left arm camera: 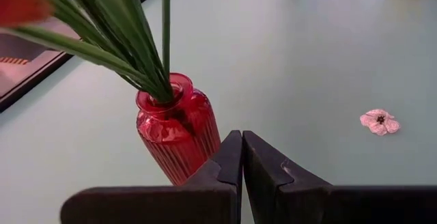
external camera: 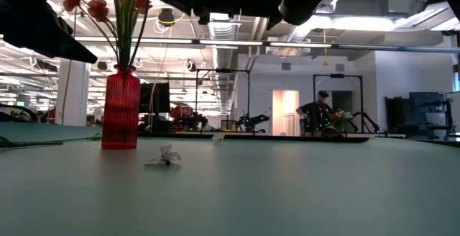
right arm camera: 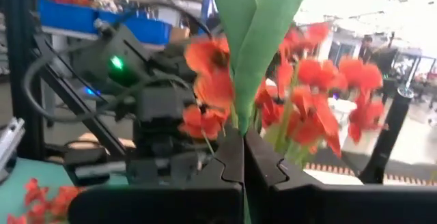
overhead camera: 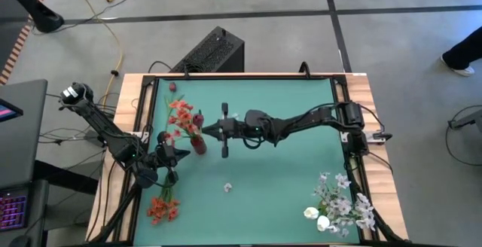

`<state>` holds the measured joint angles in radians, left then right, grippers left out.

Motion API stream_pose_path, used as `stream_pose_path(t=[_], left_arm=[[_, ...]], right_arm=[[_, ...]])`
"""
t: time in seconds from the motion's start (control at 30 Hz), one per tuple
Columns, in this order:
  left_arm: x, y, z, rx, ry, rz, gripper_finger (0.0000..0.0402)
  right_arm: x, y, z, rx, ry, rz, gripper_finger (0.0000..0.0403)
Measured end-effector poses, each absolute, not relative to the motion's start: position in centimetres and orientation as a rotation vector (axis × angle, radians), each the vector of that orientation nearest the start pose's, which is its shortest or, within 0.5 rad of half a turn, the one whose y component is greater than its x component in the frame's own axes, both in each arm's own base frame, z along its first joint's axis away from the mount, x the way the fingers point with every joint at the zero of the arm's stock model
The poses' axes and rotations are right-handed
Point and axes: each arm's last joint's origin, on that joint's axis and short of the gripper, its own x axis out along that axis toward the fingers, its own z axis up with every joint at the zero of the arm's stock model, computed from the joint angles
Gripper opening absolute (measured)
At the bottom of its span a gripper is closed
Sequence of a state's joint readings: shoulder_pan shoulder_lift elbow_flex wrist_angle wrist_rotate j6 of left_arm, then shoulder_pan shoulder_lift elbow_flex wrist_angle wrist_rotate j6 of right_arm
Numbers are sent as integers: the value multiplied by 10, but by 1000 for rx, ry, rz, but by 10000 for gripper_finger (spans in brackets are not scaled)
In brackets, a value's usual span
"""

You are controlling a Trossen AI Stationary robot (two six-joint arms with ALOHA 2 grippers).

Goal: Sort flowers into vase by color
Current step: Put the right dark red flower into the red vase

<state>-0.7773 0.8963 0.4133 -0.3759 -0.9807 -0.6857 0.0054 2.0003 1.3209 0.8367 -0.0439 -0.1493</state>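
Green table [overhead camera: 263, 164], red vase [overhead camera: 199, 144], right end effector [right arm camera: 243, 136] pinching flower stem [right arm camera: 256, 39]

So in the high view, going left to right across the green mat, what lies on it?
Orange-red flowers lying flat → red vase holding orange-red flowers → loose white blossom → white flower bunch at the right corner.

Even overhead light leaves the table [overhead camera: 263, 164] nearly shadowless, ceiling lamps [external camera: 215, 27] glare in the low view, and the orange-red flowers [right arm camera: 307, 101] blur close to the right wrist camera.
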Motion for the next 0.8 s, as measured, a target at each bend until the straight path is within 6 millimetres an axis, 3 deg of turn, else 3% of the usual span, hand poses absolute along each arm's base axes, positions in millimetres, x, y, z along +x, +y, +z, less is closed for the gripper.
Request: stream_pose_path(t=[0.8], left_arm=[[127, -91, 186, 0, 435, 368, 0]], right_arm=[[454, -1, 248, -97, -119, 11, 21]])
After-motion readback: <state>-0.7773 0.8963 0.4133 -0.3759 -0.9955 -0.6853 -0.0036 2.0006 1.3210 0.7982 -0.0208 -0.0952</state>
